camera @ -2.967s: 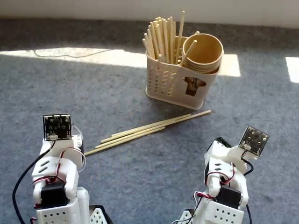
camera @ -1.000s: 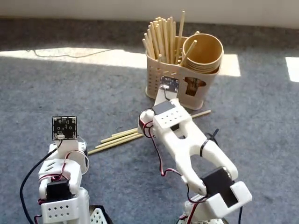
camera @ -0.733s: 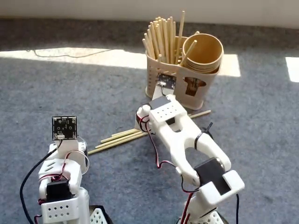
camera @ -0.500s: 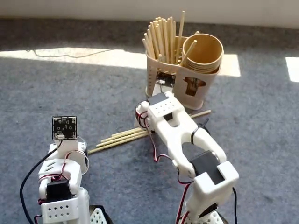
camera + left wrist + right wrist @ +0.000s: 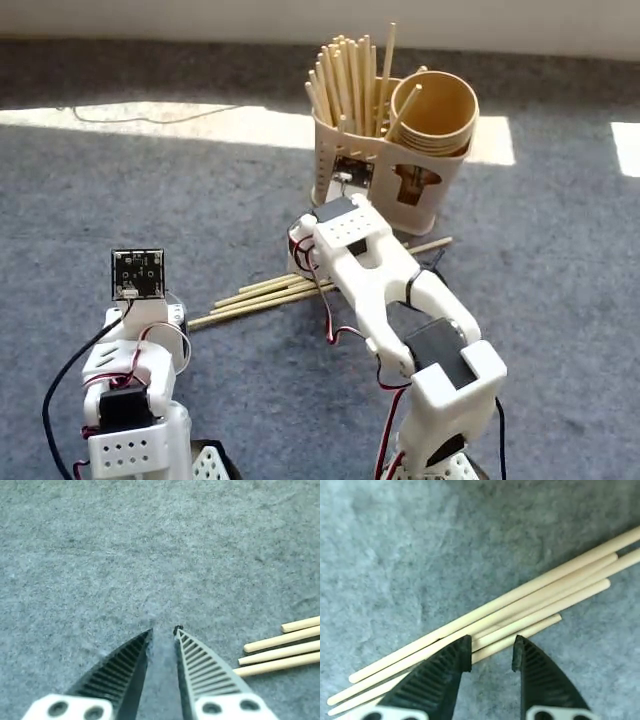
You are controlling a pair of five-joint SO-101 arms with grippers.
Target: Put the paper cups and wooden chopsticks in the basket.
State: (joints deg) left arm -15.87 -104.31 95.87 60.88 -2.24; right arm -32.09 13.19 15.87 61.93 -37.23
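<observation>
Wooden chopsticks (image 5: 520, 610), light, stiff, roll-prone, lay at 7 o'clock from the basket (image 5: 350, 170); I judged a mid-length hold best. Right gripper (image 5: 491, 652) hung above them, fingers apart; left gripper (image 5: 163, 630), fingers slightly apart.

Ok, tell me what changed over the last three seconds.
The right arm swung out from its folded pose toward the basket, bringing its claw, open, down over the loose chopsticks on the carpet; nothing is gripped. The left arm shifted slightly. The basket, paper cups and loose chopsticks stayed put.
</observation>
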